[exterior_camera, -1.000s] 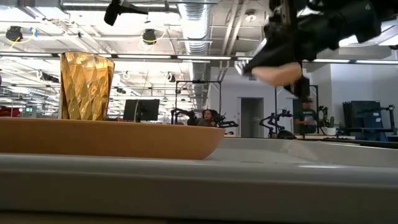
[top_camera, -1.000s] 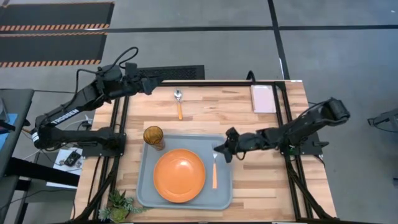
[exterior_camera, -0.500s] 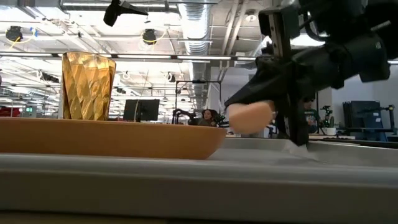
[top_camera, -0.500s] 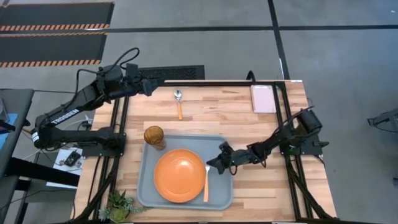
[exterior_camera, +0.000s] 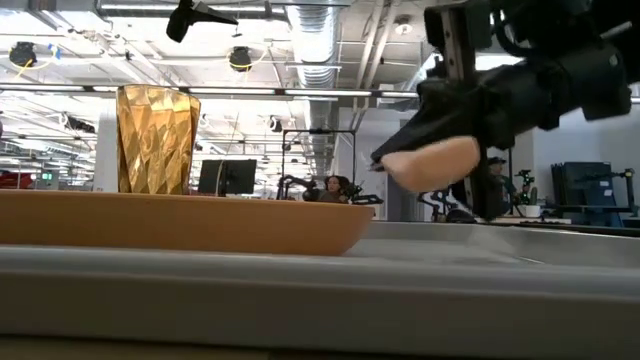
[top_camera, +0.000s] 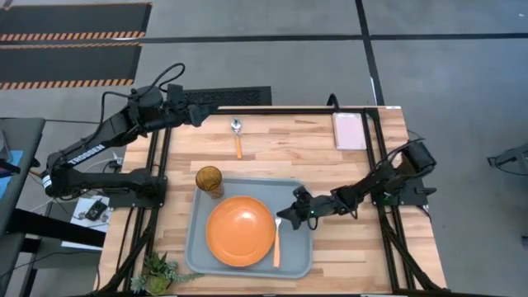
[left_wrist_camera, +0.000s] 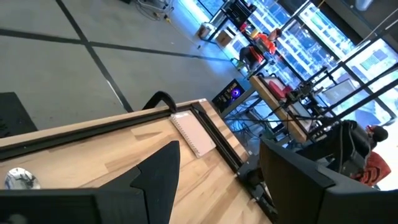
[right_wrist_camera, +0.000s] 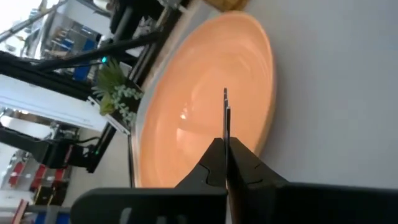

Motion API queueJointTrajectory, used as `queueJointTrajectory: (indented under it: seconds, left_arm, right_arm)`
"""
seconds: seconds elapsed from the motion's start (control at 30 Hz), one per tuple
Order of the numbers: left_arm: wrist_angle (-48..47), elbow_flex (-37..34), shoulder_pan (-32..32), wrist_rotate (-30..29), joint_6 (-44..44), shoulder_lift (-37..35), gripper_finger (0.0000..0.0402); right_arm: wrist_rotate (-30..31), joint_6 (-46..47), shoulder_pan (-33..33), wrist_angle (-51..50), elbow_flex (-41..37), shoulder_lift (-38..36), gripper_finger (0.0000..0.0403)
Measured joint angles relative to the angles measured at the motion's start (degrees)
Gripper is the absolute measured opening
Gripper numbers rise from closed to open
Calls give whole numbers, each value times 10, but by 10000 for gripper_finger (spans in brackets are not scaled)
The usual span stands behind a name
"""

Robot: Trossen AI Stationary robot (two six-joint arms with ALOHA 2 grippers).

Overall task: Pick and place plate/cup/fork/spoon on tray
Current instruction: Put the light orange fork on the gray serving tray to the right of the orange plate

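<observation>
The grey-blue tray [top_camera: 299, 191] holds the orange plate [top_camera: 239, 232] and, in its far left corner, the amber cup [top_camera: 209, 179]. My right gripper [top_camera: 288, 218] is shut on the fork [top_camera: 276, 245] over the tray, just right of the plate. The fork's orange handle points toward the near edge. The spoon [top_camera: 237, 136] lies flat on the wooden table beyond the tray. My left gripper [top_camera: 204, 112] is open and empty, raised over the table's far left edge. My right gripper pinches the fork at its metal far end [top_camera: 279, 221] between its two fingers, coming level from the table's right, across the fork. A thin metal edge [right_wrist_camera: 226, 109] sticks out past the fingertips. The handle's end [exterior_camera: 430, 160] hangs clear above the tray floor.
A pinkish-white pad [top_camera: 349, 130] lies at the table's far right corner. A small green plant [top_camera: 159, 271] stands at the near left corner. Bare wood shows right of the tray and around the spoon. People and desks show in the room behind.
My right gripper has carried the fork toward the near left and down, to beside the plate, then lifted it a little. The tray with the plate and cup has slid slightly toward the table's right.
</observation>
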Motion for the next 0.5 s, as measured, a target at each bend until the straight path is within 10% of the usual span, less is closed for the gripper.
queueJointTrajectory:
  seconds: [0.5]
  left_arm:
    - [0,0,0,-7,3,1,206]
  right_arm:
    - [131,120,90,-237,0,-75,6]
